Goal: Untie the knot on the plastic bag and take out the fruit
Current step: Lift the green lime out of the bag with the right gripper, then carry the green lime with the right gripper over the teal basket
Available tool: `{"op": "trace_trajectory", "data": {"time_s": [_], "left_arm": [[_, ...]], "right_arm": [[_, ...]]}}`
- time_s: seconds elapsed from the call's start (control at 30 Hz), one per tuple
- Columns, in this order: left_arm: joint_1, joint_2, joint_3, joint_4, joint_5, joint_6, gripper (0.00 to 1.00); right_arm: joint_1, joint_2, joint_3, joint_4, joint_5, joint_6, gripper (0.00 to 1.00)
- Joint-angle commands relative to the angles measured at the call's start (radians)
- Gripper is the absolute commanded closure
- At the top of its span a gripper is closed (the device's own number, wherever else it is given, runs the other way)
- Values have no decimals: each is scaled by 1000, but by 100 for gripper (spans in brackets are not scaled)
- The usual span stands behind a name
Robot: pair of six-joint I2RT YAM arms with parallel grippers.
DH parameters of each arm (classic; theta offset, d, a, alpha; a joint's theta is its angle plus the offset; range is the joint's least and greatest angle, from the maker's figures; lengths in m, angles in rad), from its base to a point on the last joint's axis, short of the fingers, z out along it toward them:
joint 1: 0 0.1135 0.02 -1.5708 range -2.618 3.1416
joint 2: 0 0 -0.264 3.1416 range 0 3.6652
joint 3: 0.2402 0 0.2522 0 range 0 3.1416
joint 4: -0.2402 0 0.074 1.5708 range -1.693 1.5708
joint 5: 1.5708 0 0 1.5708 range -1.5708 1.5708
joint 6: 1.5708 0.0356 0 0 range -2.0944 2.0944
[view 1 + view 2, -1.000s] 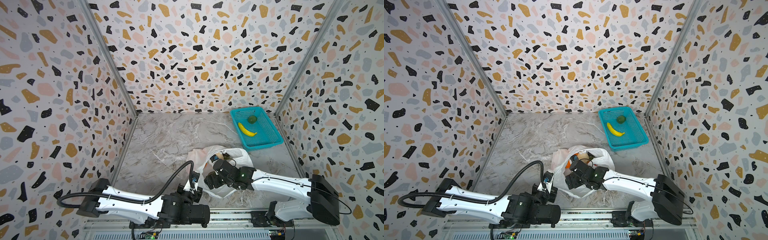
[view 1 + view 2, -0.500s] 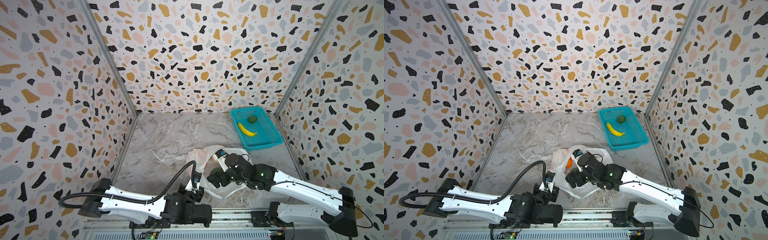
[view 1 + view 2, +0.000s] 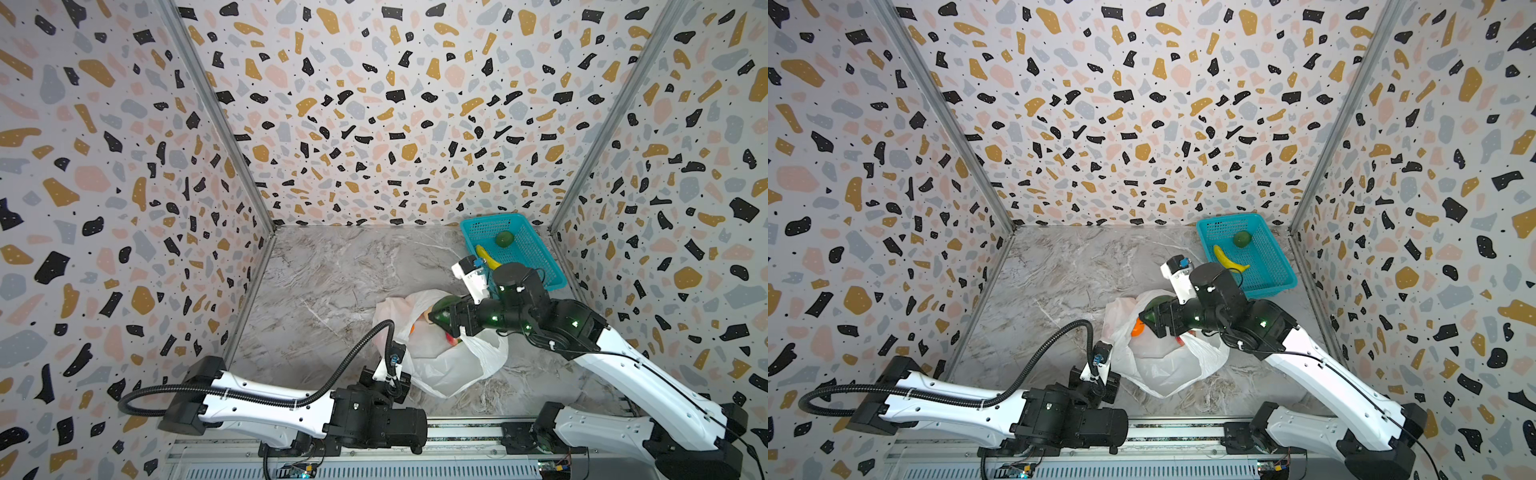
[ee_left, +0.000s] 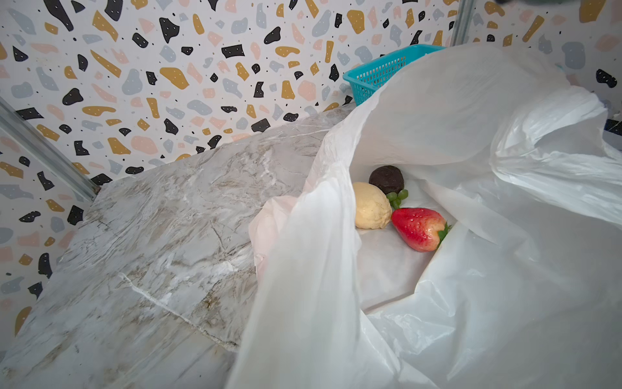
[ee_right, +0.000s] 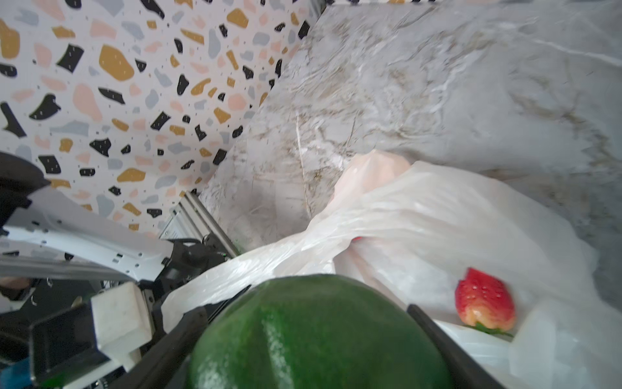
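Right gripper (image 3: 451,319) is lifting out of plastic bag (image 3: 444,365), clamping dark green fruit (image 5: 313,336); left gripper (image 3: 402,376) is pinching bag's edge.

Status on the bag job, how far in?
Done: translucent white plastic bag lies open, no knot visible; yellow banana and round green ball sit in the teal basket. In hand: right gripper holds a dark green oval fruit at the bag's mouth; left gripper pinches its edge. Left in bag: red strawberry, beige ball, dark brown ball.
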Motion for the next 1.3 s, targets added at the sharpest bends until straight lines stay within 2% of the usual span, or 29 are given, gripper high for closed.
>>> {"op": "trace_trajectory", "data": {"time_s": [0.0,0.27,0.57,0.77,1.1,1.27], "left_arm": [[6,5,21,4,-29,-8,100],[24,-31,0,18,-18,19,100],[66,-105,-58,96,31,99,100],[88,-149,-90,133,53,141,100],[122,-198,-132,175,83,221,100],[139,-213,-154,198,103,248,100]], "right_arm": [[-131,15,69,-41,-59,-86,22],[-510,125,48,92,-150,-145,22],[-735,319,-12,305,-68,-165,22],[-792,484,-5,406,0,-185,22],[-826,717,108,438,65,-223,20],[-829,814,200,387,103,-254,9]]}}
